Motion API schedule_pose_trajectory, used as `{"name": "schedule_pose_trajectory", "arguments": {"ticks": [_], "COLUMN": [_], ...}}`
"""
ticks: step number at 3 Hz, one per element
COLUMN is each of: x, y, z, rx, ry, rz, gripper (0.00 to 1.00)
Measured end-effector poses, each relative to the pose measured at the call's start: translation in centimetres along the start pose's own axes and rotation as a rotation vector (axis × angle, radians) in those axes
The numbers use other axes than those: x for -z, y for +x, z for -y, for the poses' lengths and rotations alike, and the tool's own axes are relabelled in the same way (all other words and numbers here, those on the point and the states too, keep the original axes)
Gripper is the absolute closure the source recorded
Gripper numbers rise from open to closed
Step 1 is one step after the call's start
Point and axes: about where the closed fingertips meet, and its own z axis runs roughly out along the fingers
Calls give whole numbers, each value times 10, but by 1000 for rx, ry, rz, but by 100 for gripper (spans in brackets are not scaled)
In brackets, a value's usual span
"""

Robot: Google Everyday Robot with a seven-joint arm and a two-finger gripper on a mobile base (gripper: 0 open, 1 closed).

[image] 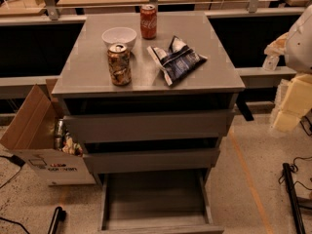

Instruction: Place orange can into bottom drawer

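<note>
Orange can (119,64) upright on cabinet top (219,48), well apart from jaws (state unclear) at right edge

High front view, down onto cabinet (214,67), hand (288,112) right

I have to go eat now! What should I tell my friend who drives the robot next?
Claw: at the right edge of the view, beside the grey cabinet, far from the can and not holding it.
Mottled orange-brown drinks can: upright on the cabinet top, front left, just in front of the white bowl.
Wide shallow grey bottom drawer: pulled open, can not in it.
Done: drawer open.
Left: grab the can, lower it into the drawer.
</note>
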Motion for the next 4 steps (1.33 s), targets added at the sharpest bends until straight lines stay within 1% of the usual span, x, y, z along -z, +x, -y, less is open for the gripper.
{"name": "schedule_pose_trajectory", "arguments": {"ticks": [1, 2, 3, 4], "x": [0, -10, -24, -34], "y": [0, -26, -86, -149], "z": [0, 28, 71, 105], "rx": [0, -1, 50, 82], "ry": [0, 28, 49, 42], "rz": [0, 78, 223, 402], "gripper": [0, 0, 0, 0]}}
